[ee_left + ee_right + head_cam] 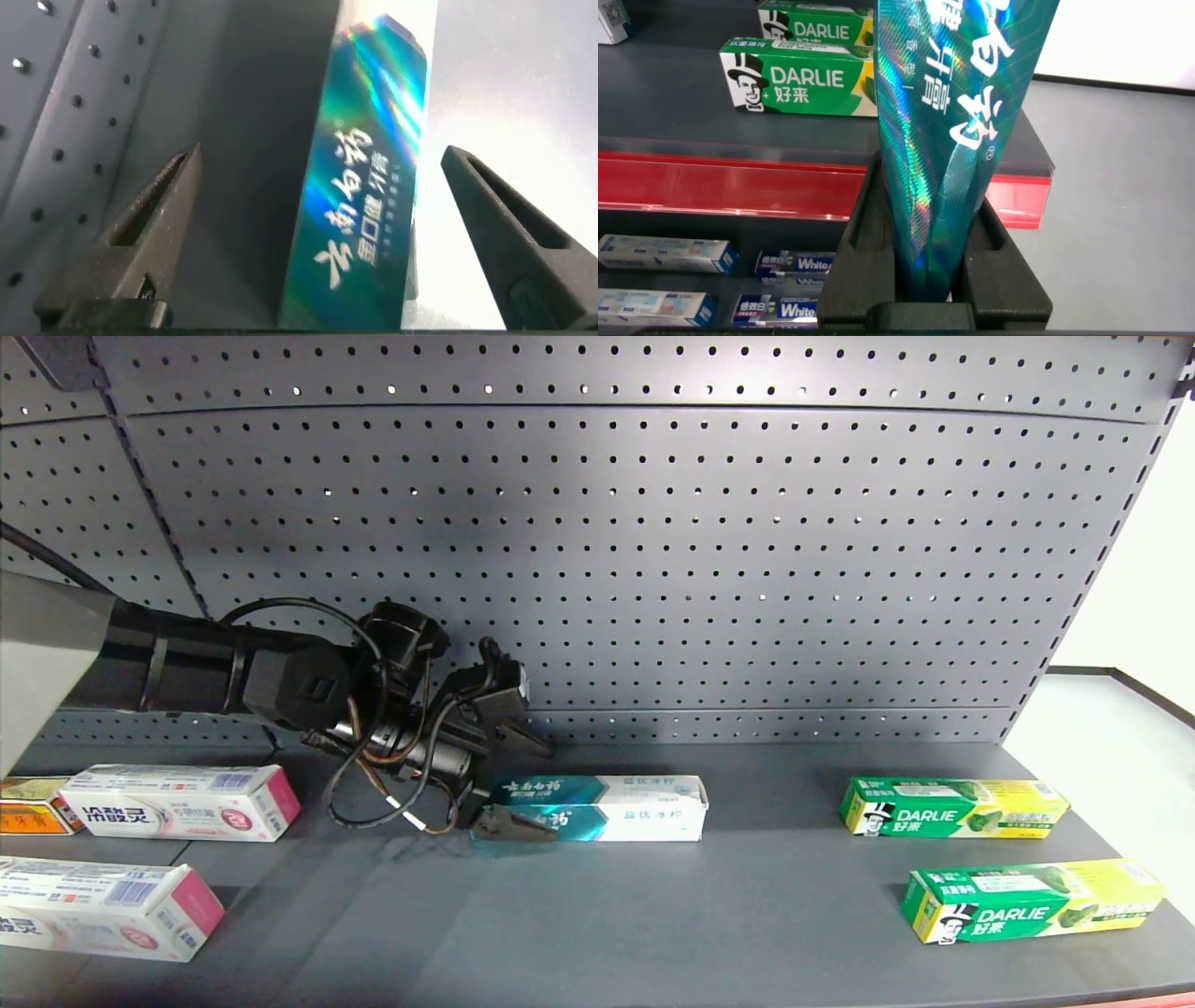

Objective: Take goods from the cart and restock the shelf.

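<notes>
A teal and white toothpaste box (597, 808) lies flat on the grey shelf (653, 924), close to the pegboard back wall. My left gripper (546, 787) is open around its teal end, one finger behind it and one in front. In the left wrist view the box (364, 196) lies between the spread fingers (159, 215) of the left gripper (322, 159), with gaps on both sides. My right gripper (934, 238) is shut on a second teal holographic toothpaste box (962, 93), which stands upright out of its jaws in front of the shelf.
Two green toothpaste boxes (952, 807) (1032, 901) lie at the shelf's right. Pink and white boxes (182, 803) (103, 910) and an orange box (23, 807) lie at its left. The red shelf edge (719, 182) has more boxes (668, 254) on the level below.
</notes>
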Motion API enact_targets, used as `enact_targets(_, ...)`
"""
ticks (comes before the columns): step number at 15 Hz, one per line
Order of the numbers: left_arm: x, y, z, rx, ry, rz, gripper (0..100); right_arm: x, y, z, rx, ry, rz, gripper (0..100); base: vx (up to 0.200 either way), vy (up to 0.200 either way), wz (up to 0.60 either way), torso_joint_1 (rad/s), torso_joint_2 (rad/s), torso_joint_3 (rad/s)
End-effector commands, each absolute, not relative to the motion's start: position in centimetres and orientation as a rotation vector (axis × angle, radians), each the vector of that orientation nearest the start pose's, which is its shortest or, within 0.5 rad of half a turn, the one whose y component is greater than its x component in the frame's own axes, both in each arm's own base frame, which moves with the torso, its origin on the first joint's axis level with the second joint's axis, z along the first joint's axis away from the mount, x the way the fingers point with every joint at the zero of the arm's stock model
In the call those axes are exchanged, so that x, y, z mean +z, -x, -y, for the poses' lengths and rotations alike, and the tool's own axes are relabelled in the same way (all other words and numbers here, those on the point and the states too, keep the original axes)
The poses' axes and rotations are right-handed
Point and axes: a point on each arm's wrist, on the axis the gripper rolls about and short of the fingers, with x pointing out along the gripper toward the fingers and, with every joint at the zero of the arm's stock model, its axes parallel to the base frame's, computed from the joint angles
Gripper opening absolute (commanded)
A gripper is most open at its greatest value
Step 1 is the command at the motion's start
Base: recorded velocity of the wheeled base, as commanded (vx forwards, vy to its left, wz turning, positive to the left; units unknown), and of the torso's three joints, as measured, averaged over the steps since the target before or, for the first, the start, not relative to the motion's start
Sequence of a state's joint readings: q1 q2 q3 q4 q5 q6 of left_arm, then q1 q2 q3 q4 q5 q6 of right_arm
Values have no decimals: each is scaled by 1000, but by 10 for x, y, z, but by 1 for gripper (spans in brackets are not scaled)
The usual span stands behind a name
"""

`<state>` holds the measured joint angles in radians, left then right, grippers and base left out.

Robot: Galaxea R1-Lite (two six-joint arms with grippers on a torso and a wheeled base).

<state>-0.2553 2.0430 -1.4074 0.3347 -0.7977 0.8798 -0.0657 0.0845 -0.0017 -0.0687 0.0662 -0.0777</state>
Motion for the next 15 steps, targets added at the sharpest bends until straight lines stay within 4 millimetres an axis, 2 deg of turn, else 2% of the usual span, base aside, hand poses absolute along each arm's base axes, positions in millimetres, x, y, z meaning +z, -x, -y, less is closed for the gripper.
enact_targets(1, 145, -359, 110, -1300, -465, -477, 100, 85, 16, -3, 1, 77, -15, 0, 0, 0, 0, 0, 0, 0)
enact_targets(13, 141, -355, 114, -1318, -464, -491, 100, 85, 16, -3, 1, 77, -15, 0, 0, 0, 0, 0, 0, 0)
enact_targets(14, 141, -355, 114, -1321, -468, -487, 0, 85, 16, -3, 1, 77, -15, 0, 0, 0, 0, 0, 0, 0)
enact_targets(15, 141, -355, 114, -1322, -472, -484, 0, 85, 16, -3, 1, 77, -15, 0, 0, 0, 0, 0, 0, 0)
